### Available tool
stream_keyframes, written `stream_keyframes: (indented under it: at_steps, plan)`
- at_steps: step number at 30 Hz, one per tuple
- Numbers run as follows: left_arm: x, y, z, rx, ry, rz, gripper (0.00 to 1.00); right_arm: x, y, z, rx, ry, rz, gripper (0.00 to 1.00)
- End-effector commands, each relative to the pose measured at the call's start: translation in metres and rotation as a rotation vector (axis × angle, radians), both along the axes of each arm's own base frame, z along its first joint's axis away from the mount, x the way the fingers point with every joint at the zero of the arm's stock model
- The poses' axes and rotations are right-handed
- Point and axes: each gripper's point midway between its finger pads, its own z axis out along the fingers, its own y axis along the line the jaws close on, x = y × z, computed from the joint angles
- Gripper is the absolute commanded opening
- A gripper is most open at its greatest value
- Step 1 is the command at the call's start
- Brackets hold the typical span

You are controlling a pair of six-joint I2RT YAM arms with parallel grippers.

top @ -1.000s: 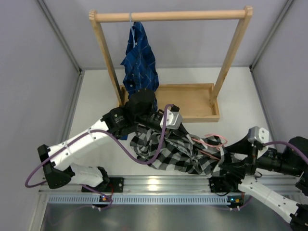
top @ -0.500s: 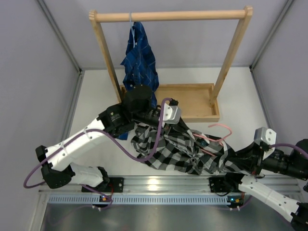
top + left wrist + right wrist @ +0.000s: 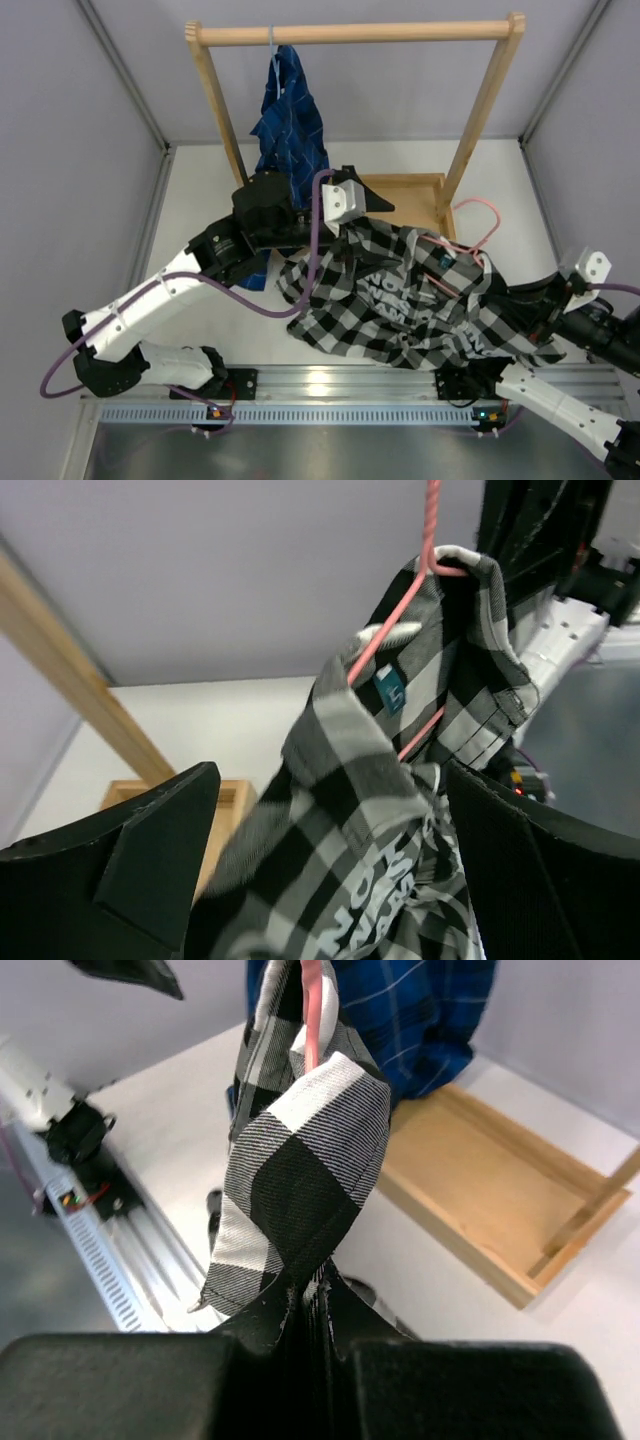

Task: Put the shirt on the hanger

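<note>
Black-and-white shirt runs left to right, pink hanger hook at right

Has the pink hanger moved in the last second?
Yes. In the top view the hanger has travelled away from the arm bases and to the right. Its hook now appears just right of the foot of the wooden rack's right post.

Blue shirt and rack post crowd the left end effector; room lies above the tray.
</note>
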Motion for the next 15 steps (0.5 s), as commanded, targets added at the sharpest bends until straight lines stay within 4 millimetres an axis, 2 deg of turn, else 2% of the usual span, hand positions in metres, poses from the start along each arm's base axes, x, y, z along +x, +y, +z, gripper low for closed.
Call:
stream_keyframes:
  at_steps: [1,2,3,5,6,7,8,10,11,12,13,14,15]
  plan:
    - [0.014,0.027,0.057,-0.17,-0.031,0.171,0.98,0.007,-0.035,0.073,0.251,-0.16,-0.171,0.0]
    - [0.027,0.035,0.054,-0.176,-0.007,0.259,0.98,0.009,-0.045,0.08,0.273,-0.181,-0.217,0.0]
    - [0.027,0.049,0.063,-0.206,-0.006,0.302,0.98,0.009,-0.051,0.086,0.285,-0.193,-0.239,0.0]
    - [0.037,0.067,0.065,-0.235,0.019,0.408,0.98,0.004,-0.063,0.104,0.319,-0.228,-0.263,0.0]
    - [0.033,0.08,0.064,-0.255,0.043,0.432,0.98,0.005,-0.064,0.112,0.325,-0.237,-0.272,0.0]
    - [0.034,0.087,0.061,-0.261,0.056,0.455,0.98,0.001,-0.075,0.128,0.362,-0.263,-0.295,0.0]
    - [0.033,0.098,0.054,-0.265,0.068,0.481,0.98,0.006,-0.075,0.136,0.366,-0.265,-0.315,0.0]
    - [0.028,0.105,0.041,-0.269,0.117,0.489,0.98,0.003,-0.089,0.166,0.445,-0.314,-0.356,0.0]
    - [0.026,0.107,0.033,-0.266,0.141,0.489,0.98,0.011,-0.089,0.175,0.45,-0.318,-0.386,0.0]
    - [0.029,0.117,0.018,-0.259,0.158,0.536,0.98,0.011,-0.091,0.185,0.473,-0.335,-0.389,0.0]
    - [0.03,0.122,0.009,-0.254,0.17,0.557,0.98,0.008,-0.097,0.206,0.542,-0.371,-0.392,0.0]
    - [0.028,0.132,0.005,-0.273,0.188,0.579,0.98,0.014,-0.097,0.215,0.536,-0.403,-0.407,0.0]
    - [0.036,0.138,-0.018,-0.239,0.211,0.64,0.98,0.009,-0.103,0.235,0.609,-0.444,-0.406,0.0]
